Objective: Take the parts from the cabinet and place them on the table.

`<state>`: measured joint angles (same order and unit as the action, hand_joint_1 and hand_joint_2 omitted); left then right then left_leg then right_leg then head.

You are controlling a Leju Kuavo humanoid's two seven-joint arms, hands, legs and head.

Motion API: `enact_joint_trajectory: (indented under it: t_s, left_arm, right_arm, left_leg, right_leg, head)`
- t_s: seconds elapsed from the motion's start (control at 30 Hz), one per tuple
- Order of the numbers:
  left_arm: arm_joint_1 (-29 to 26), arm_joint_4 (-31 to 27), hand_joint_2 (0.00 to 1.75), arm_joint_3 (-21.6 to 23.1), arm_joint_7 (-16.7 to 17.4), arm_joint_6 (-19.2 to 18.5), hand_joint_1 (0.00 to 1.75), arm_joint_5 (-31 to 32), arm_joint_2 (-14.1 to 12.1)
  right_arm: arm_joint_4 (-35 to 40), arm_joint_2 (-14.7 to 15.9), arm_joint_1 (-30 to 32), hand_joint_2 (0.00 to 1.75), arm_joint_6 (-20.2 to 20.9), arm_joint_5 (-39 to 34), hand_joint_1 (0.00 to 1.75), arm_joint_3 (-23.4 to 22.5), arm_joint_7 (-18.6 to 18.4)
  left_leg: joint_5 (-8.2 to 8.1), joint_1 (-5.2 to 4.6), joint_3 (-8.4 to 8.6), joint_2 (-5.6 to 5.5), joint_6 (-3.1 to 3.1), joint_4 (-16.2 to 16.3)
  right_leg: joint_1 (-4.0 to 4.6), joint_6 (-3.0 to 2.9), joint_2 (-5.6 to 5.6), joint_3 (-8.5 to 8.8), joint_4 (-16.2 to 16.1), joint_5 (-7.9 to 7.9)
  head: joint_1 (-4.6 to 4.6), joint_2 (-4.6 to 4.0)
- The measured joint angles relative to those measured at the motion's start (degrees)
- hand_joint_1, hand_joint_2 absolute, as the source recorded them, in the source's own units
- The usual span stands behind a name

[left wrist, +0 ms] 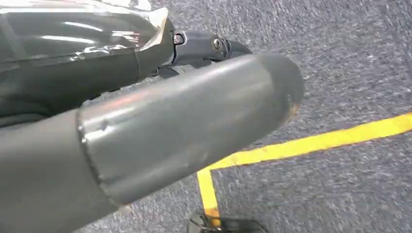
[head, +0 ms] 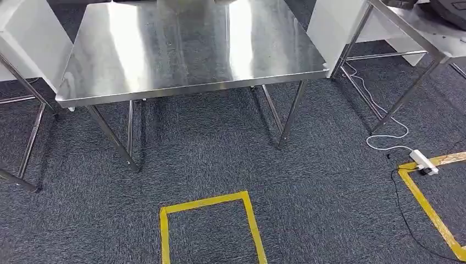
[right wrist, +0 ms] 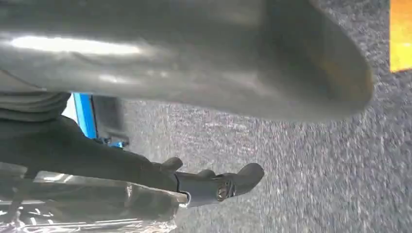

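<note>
A bare steel table (head: 187,49) stands ahead of me on grey carpet in the head view, with nothing on its top. My left hand (left wrist: 194,111) hangs over the carpet; its thick grey thumb lies apart from the dark fingers (left wrist: 209,46), which reach out straight, and nothing sits between them. My right hand (right wrist: 194,73) hangs the same way above the carpet, its dark fingers (right wrist: 228,184) stretched out and holding nothing. Shiny film covers the back of both hands.
Other steel tables flank the middle one at the left (head: 22,38) and right (head: 406,27). A yellow tape square (head: 209,203) marks the carpet before me, and another tape line (head: 428,209) lies at the right. A white power strip (head: 424,161) with cable lies there.
</note>
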<state>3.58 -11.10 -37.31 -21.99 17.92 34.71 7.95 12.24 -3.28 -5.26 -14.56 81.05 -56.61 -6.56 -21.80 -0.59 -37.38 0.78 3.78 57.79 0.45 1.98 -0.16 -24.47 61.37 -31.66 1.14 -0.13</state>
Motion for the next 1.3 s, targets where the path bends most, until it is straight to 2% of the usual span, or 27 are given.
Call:
enact_joint_trajectory:
  t_s: [0.03,0.07,0.13,0.17,0.2,0.23,0.3,0.33,0.37,0.4,0.47,0.5,0.57,0.67,0.7,0.77,0.83,0.87,0.9,0.97,1.0,1.03,1.13,1.17,1.2,1.23,1.3]
  left_arm:
    - [0.06,-0.02,0.0,-0.05,-0.11,0.06,0.0,0.0,0.05]
    - [0.08,0.0,0.0,-0.11,-0.2,0.07,0.0,0.0,0.18]
    - [0.12,0.0,0.0,-0.24,-0.26,0.05,0.0,0.02,0.16]
    - [0.01,0.0,0.0,-0.31,-0.37,0.09,0.0,0.02,0.07]
    - [-0.09,0.0,0.0,-0.33,-0.55,0.15,0.0,0.07,-0.02]
    - [-0.31,0.0,0.0,-0.33,-0.79,0.17,0.0,0.13,0.0]
    - [-0.51,0.0,0.0,-0.33,-0.94,0.17,0.0,0.2,-0.04]
    - [-0.48,0.0,0.0,-0.33,-1.01,0.15,0.0,0.2,-0.1]
    - [-0.49,0.0,0.0,-0.33,-1.05,0.15,0.0,0.26,-0.13]
    - [-0.53,0.0,0.0,-0.33,-1.05,0.13,0.0,0.37,-0.15]
    - [-0.53,0.0,0.0,-0.35,-1.07,0.11,0.0,0.48,-0.19]
    - [-0.36,0.0,0.0,-0.33,-1.11,0.09,0.0,0.66,-0.19]
    - [0.08,-0.02,0.0,-0.33,-1.18,-0.09,0.0,0.85,-0.06]
    - [-0.24,0.0,0.0,-0.33,-1.16,-0.22,0.0,1.25,-0.26]
    - [-0.34,0.0,0.0,-0.35,-1.07,-0.28,0.0,1.29,-0.17]
    - [-0.23,0.0,0.0,-0.35,-1.0,-0.37,0.0,1.38,-0.3]
    - [-0.23,0.0,0.0,-0.33,-0.85,-0.37,0.0,1.4,-0.28]
    - [-0.34,0.0,0.0,-0.33,-0.81,-0.37,0.0,1.4,-0.28]
    - [-0.43,0.0,0.0,-0.33,-0.81,-0.37,0.0,1.4,-0.28]
    - [-0.4,0.0,0.0,-0.33,-0.81,-0.37,0.0,1.38,-0.28]
    - [-0.33,0.0,0.0,-0.33,-0.81,-0.37,0.0,1.4,-0.26]
    - [-0.3,0.0,0.0,-0.33,-0.81,-0.37,0.0,1.4,-0.17]
    - [-0.4,0.0,0.0,-0.33,-0.79,-0.37,0.0,1.4,-0.19]
    - [-0.45,0.0,0.0,-0.33,-0.79,-0.37,0.0,1.4,-0.19]
    - [-0.47,0.0,0.0,-0.33,-0.79,-0.35,0.0,1.46,-0.35]
    - [-0.47,0.0,0.0,-0.33,-0.79,-0.35,0.0,1.6,-0.37]
    - [-0.39,0.0,0.0,-0.33,-0.79,-0.35,0.0,1.9,-0.35]
  right_arm:
    - [0.0,0.0,-0.12,0.0,0.0,0.02,0.0,0.02,0.18]
    - [0.0,0.25,-0.39,0.0,0.0,0.02,0.0,0.05,0.37]
    - [0.0,0.2,-0.27,0.0,0.0,-0.15,0.0,0.07,0.57]
    - [-0.04,0.09,-0.01,0.0,0.2,-0.18,0.0,0.07,0.66]
    - [-0.06,0.05,0.17,0.0,0.37,-0.24,0.0,0.05,0.85]
    - [-0.06,0.09,0.28,0.0,0.72,-0.24,0.0,0.05,1.16]
    - [-0.09,-0.06,0.34,0.0,1.81,0.26,0.0,0.22,1.62]
    - [-0.09,-0.24,0.37,0.0,2.36,0.39,0.0,0.33,1.64]
    - [-0.11,-0.26,0.45,0.0,2.6,0.42,0.0,0.35,1.64]
    - [-0.13,-0.32,0.51,0.0,2.86,0.46,0.0,0.37,1.62]
    - [-0.13,-0.32,0.51,0.0,3.04,0.48,0.0,0.39,1.55]
    - [-0.11,-0.28,0.33,0.0,3.21,0.48,0.0,0.42,1.49]
    - [-0.11,-0.19,0.28,0.0,3.26,0.46,0.0,0.42,1.29]
    - [-0.11,-0.22,0.14,0.0,3.28,0.41,0.0,0.44,1.01]
    - [-0.11,-0.08,0.14,0.0,3.21,0.37,0.0,0.44,0.96]
    - [-0.11,-0.35,0.34,0.0,3.19,0.39,0.0,0.44,0.87]
    - [-0.11,-0.35,0.52,0.0,3.19,0.39,0.0,0.44,0.59]
    - [-0.11,-0.35,0.64,0.0,3.19,0.41,0.0,0.44,0.53]
    - [-0.11,-0.3,0.72,0.0,3.19,0.42,0.0,0.44,0.48]
    - [-0.11,-0.32,0.72,0.0,3.19,0.46,0.0,0.44,0.48]
    - [-0.11,-0.32,0.68,0.0,3.19,0.48,0.0,0.44,0.48]
    - [-0.11,-0.26,0.69,0.0,3.19,0.48,0.0,0.44,0.48]
    - [-0.11,-0.24,0.6,0.0,3.19,0.72,0.0,0.48,0.44]
    - [-0.11,-0.24,0.58,0.0,3.19,0.76,0.0,0.55,0.26]
    - [-0.11,-0.41,0.52,0.0,3.19,0.85,0.0,0.66,0.26]
    - [-0.11,-0.35,0.49,0.0,2.99,1.01,0.0,0.77,0.24]
    - [-0.11,-0.32,0.69,0.0,3.04,1.55,0.0,0.88,-0.04]
  left_leg:
    - [0.47,-0.44,-0.18,0.01,-0.27,0.11]
    - [1.36,-0.48,-0.51,0.23,-0.63,-0.01]
    - [2.65,-0.39,-0.99,0.43,-1.18,-0.41]
    - [2.73,-0.34,-1.31,0.38,-1.48,-0.33]
    - [0.24,-0.05,-1.84,-0.22,-1.91,0.86]
    - [-3.86,0.27,-2.51,-0.38,-2.29,3.49]
    - [-9.62,0.88,-4.28,-0.5,-3.29,11.45]
    - [-10.15,1.3,-5.09,-0.56,-3.87,15.83]
    - [-8.88,1.69,-4.8,-0.55,-4.35,17.34]
    - [-6.91,2.1,-3.23,-0.51,-4.72,16.31]
    - [-4.32,2.91,3.5,0.37,-5.36,7.42]
    - [-5.51,3.17,6.53,1.84,-5.93,2.28]
    - [-6.32,2.34,6.82,1.7,-5.09,0.93]
    - [-6.06,1.88,6.08,0.49,-2.57,0.12]
    - [-5.64,1.9,5.97,0.3,-1.88,-0.18]
    - [-5.1,1.72,5.1,-0.26,-1.03,-0.19]
    - [-4.77,1.4,4.5,-1.15,-0.6,-0.16]
    - [-4.64,1.19,4.38,-1.64,-0.51,-0.16]
    - [-4.56,1.09,4.37,-2.17,-0.52,-0.15]
    - [-4.36,1.04,4.46,-3.3,-0.72,-0.14]
    - [-4.24,1.03,4.46,-3.82,-0.88,-0.14]
    - [-4.1,0.82,4.34,-4.22,-1.16,0.0]
    - [-3.69,0.77,4.03,-5.1,-1.91,-0.18]
    - [-3.51,0.69,3.92,-5.43,-2.25,-0.25]
    - [-3.98,0.93,3.51,-4.68,-2.33,0.46]
    - [-5.69,0.71,2.75,-2.87,-2.6,2.09]
    - [-11.05,1.1,-0.88,-1.67,-3.21,10.69]
  right_leg:
    - [0.6,-0.75,-0.03,3.63,-6.35,-1.05]
    - [0.67,-1.02,-0.04,4.2,-8.43,-2.18]
    - [0.83,-1.71,0.01,3.28,-8.38,-1.75]
    - [-0.64,-2.41,-0.01,3.07,-8.79,-0.98]
    - [-0.53,-2.69,-0.29,2.52,-8.7,-0.45]
    - [-0.63,-3.7,-0.38,2.0,-8.68,0.21]
    - [-0.66,-3.55,-0.72,0.74,-8.62,1.31]
    - [-0.76,-3.21,-1.05,0.05,-8.55,1.8]
    - [-0.87,-2.98,-1.43,-0.41,-8.42,2.12]
    - [-1.09,-2.67,-1.89,-0.82,-8.18,2.31]
    - [-1.59,-2.4,-2.74,-1.52,-7.27,2.26]
    - [-1.45,-1.81,-3.11,-1.58,-6.5,2.04]
    - [-0.84,-0.93,-3.74,-2.69,-5.87,2.0]
    - [-0.37,0.43,-4.8,-2.73,-5.74,2.46]
    - [-1.06,0.54,-3.29,-3.68,-4.54,1.45]
    - [-1.24,-0.06,-0.85,-7.33,2.98,-2.62]
    - [-1.13,-0.1,-0.33,-11.75,12.09,-5.77]
    - [-1.1,0.26,-0.22,-12.56,13.83,-5.85]
    - [-1.11,0.6,-0.2,-11.87,12.42,-4.88]
    - [-1.01,1.31,0.33,-7.26,3.07,-0.63]
    - [-1.03,1.34,1.42,-4.71,-2.32,1.4]
    - [-0.81,0.7,3.21,-3.76,-5.37,1.9]
    - [-0.11,-0.16,1.95,-4.07,-5.25,2.39]
    - [-0.35,-0.62,1.56,-4.01,-5.54,2.68]
    - [-1.8,-1.31,1.11,-3.4,-5.92,3.16]
    - [-1.54,-1.7,0.82,-3.69,-5.93,3.31]
    - [-1.42,-2.24,-0.02,-3.87,-5.86,3.5]
  head:
    - [-0.11,0.0]
    - [0.02,0.0]
    - [0.06,0.0]
    - [0.06,0.0]
    - [-0.09,0.0]
    - [0.11,0.0]
    - [0.17,0.0]
    - [0.13,0.0]
    - [0.15,0.0]
    - [0.17,0.0]
    - [0.17,0.0]
    - [0.15,0.0]
    - [0.28,0.0]
    - [0.22,0.0]
    - [0.2,0.0]
    - [0.0,0.0]
    - [-0.02,0.0]
    - [0.0,0.0]
    - [0.07,0.0]
    - [-0.02,0.0]
    - [-0.02,0.0]
    - [0.02,0.0]
    - [0.09,0.0]
    - [0.07,0.0]
    - [0.11,0.0]
    - [0.2,0.0]
    - [0.33,0.0]
